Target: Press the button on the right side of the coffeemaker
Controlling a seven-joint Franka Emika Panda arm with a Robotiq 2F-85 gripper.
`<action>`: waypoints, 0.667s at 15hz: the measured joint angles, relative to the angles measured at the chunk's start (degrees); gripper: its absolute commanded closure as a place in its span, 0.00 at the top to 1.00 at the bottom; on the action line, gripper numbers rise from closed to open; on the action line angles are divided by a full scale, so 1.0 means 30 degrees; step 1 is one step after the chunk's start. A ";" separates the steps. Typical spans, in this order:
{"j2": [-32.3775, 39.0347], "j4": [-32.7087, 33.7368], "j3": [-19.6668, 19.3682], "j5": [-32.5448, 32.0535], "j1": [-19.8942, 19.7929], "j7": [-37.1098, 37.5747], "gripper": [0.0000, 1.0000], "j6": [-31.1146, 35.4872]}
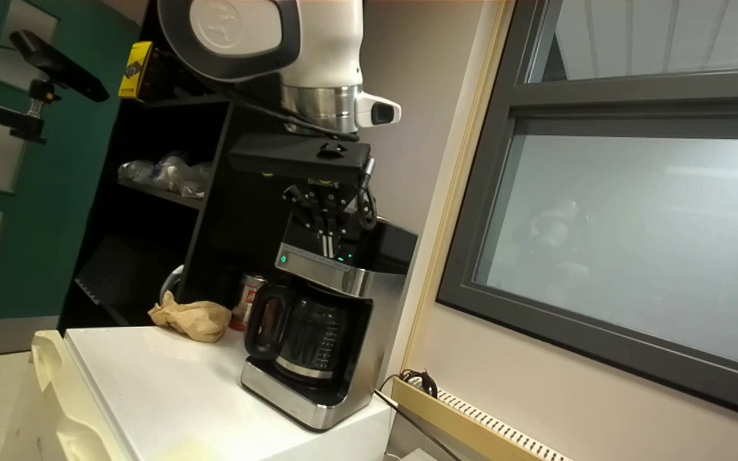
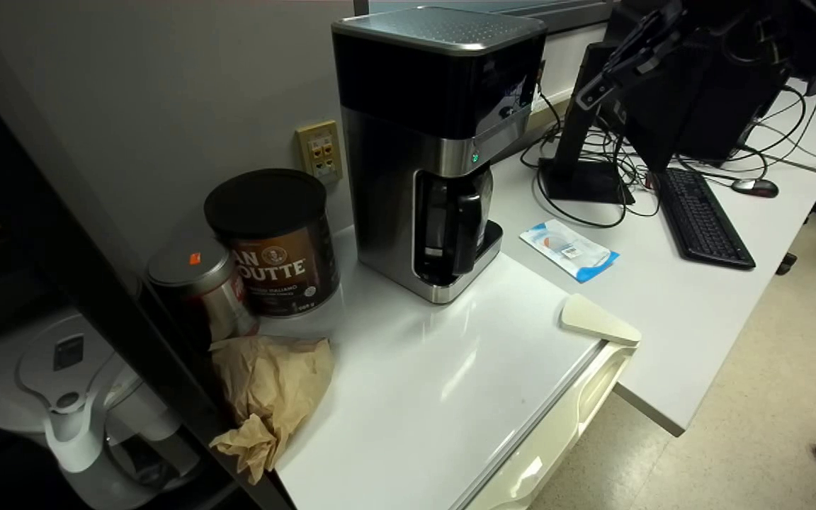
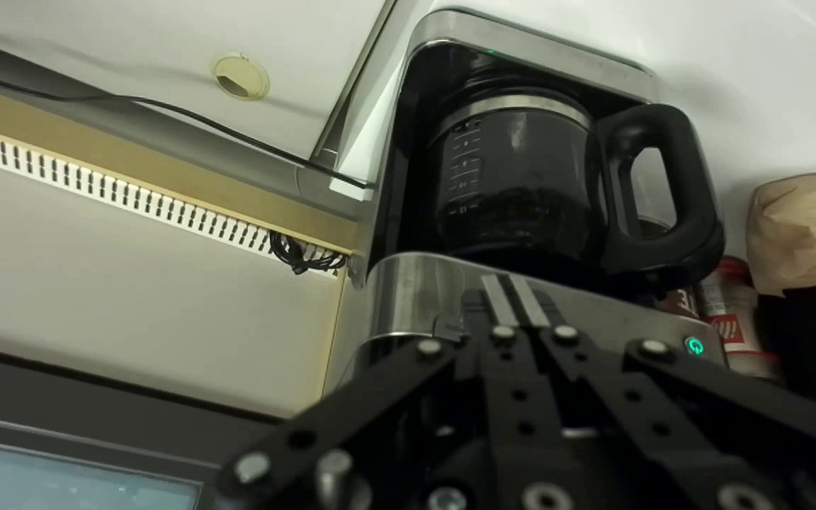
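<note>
The black-and-silver coffeemaker (image 1: 385,333) stands on the white cabinet top and also shows in an exterior view (image 2: 387,198). In the wrist view its silver front band (image 3: 408,294) runs under my fingers. The glass carafe (image 3: 521,170) sits inside it. A green-lit power button (image 3: 693,346) shows at one end of the band, right of my fingers. Small green lights (image 1: 345,257) glow beside the fingertips in an exterior view. My gripper (image 3: 503,278) is shut and empty, its tips before the control panel (image 1: 311,266). I cannot tell whether they touch. The fingers hide part of the panel.
A brown paper bag (image 1: 193,317) and a coffee can (image 2: 277,241) stand beside the machine. The wall and window frame (image 1: 471,269) are close on its other side. A desk (image 2: 663,312) with a monitor stand, cables and a keyboard (image 2: 702,216) adjoins the cabinet.
</note>
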 measured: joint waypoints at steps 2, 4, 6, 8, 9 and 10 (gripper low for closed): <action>0.0622 0.0685 0.0175 0.0000 -0.0063 0.0001 0.00 0.0204; 0.1218 0.1325 0.0256 0.0000 -0.0071 0.0002 0.00 0.0333; 0.1769 0.1906 0.0311 0.0000 -0.0071 0.0003 0.00 0.0441; 0.2273 0.2439 0.0354 0.0000 -0.0068 0.0004 0.00 0.0592; 0.2497 0.2674 0.0367 -0.0003 -0.0059 0.0012 0.00 0.0656; 0.2713 0.2920 0.0374 -0.0004 -0.0048 0.0014 0.00 0.0677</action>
